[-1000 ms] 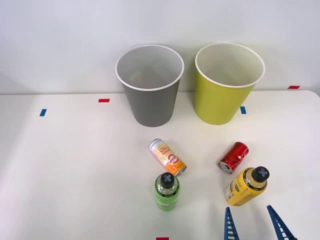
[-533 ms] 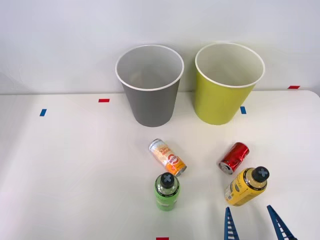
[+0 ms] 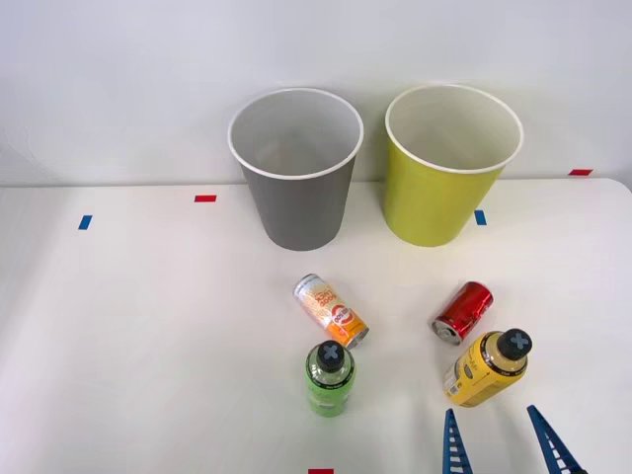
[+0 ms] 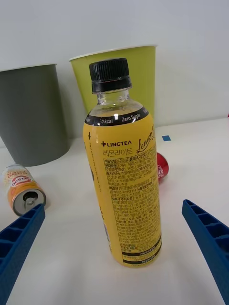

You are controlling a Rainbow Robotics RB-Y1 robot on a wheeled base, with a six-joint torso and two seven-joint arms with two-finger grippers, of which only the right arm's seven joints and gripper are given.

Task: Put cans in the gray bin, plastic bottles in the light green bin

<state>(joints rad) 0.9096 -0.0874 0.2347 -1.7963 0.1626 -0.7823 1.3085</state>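
The right gripper sits at the near right edge of the table, its two blue ribbed fingers spread wide with nothing between them touching either pad. The yellow bottle stands upright just beyond the fingertips, a little left of the gripper's centre line, apart from both fingers. In the wrist view the same yellow bottle rises in the gap between the two fingers, closer to one of them, with clear table showing on both sides; its black cap is screwed on and its label faces the camera.

The red can lies on its side just beyond the yellow bottle and near it, its open end toward the near left. In the wrist view the red can peeks out from behind the bottle. The orange can lies on its side farther left, near the table's middle, slanting from far left to near right. The green bottle stands upright just on the near side of it, well left of the gripper.

At the far side of the table stand the two bins, side by side and close together: the gray bin on the left and the green bin on the right. Both are upright, and what shows of their insides holds nothing.
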